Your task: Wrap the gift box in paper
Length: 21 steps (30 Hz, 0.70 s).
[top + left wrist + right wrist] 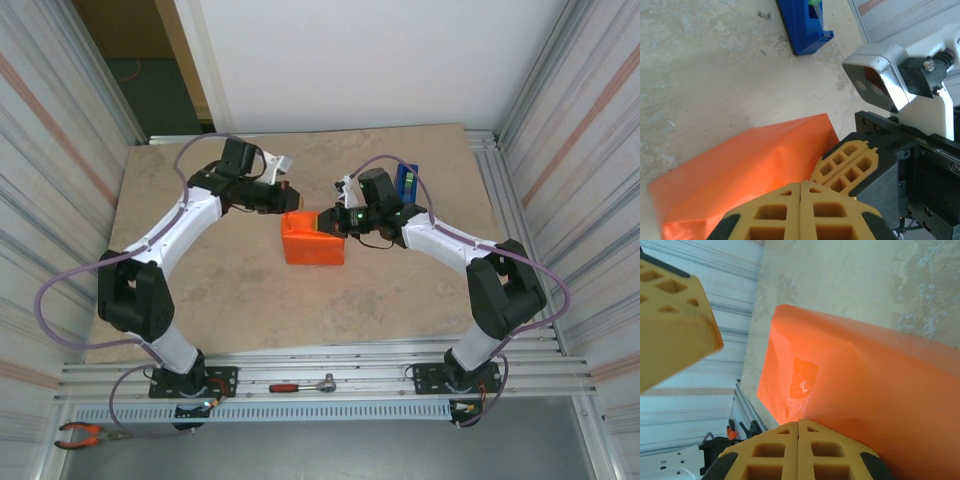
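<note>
Closed left claw (800, 200), closed right claw (799, 440), paper (313, 243)

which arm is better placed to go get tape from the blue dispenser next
Right, probably. The blue tape dispenser stands just behind the wrist of the right arm, on that side of the orange paper parcel. The left arm would have to reach across it. Both jaws are shut.

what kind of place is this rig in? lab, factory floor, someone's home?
Probably a lab test cell: panelled walls box in the table, aluminium rails run along its near edge, and a ratchet and pliers lie there.
</note>
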Motion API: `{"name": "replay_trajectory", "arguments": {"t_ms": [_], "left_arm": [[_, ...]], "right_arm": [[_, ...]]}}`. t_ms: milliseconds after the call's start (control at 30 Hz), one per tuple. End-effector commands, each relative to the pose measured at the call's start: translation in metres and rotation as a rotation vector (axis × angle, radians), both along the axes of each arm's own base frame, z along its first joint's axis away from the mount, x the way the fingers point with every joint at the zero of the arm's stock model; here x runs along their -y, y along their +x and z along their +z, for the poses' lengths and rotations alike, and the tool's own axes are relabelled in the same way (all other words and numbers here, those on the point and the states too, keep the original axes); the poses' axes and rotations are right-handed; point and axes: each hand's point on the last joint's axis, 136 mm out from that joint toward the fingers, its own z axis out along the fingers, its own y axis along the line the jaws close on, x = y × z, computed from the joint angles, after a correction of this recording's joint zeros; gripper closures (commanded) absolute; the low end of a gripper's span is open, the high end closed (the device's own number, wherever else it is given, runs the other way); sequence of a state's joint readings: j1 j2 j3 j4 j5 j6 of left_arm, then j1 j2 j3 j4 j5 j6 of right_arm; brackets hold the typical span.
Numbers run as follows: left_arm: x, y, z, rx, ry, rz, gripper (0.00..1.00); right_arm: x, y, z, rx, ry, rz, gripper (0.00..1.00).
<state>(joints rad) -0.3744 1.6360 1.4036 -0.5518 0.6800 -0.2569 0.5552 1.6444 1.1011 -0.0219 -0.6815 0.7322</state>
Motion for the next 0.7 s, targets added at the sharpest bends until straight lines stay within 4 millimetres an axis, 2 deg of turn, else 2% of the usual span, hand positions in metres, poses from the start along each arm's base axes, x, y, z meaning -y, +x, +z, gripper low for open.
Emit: {"name": "replay_trajectory", "arguments": {"t_ms": [0,300,433,500,567,600,667], "left_arm": [[-0.001,-0.012,-0.008,-0.012,0.024,-0.027,0.94],[-0.002,-0.034,-0.034,-0.054,0.059,-0.051,0.94],[-0.003,-0.039,-0.041,-0.059,0.067,-0.055,0.94],[-0.003,-0.041,-0.044,-0.060,0.073,-0.057,0.95],[-0.003,-0.042,-0.047,-0.060,0.080,-0.059,0.95],[-0.003,-0.042,-0.048,-0.061,0.085,-0.059,0.95],[-0.003,-0.043,-0.051,-0.059,0.091,-0.060,0.95]], "right_arm": [[0.019,-0.010,-0.041,-0.125,-0.103,-0.051,1.00],[0.019,-0.008,-0.037,-0.123,-0.094,-0.055,1.00],[0.015,0.001,-0.026,-0.127,-0.062,-0.051,1.00],[0.012,0.014,-0.002,-0.107,-0.009,-0.044,1.00],[0.014,0.029,0.031,-0.054,0.027,-0.054,1.00],[0.019,0.038,0.053,-0.012,0.044,-0.069,0.95],[0.037,0.054,0.081,0.050,0.052,-0.118,0.79]]}}
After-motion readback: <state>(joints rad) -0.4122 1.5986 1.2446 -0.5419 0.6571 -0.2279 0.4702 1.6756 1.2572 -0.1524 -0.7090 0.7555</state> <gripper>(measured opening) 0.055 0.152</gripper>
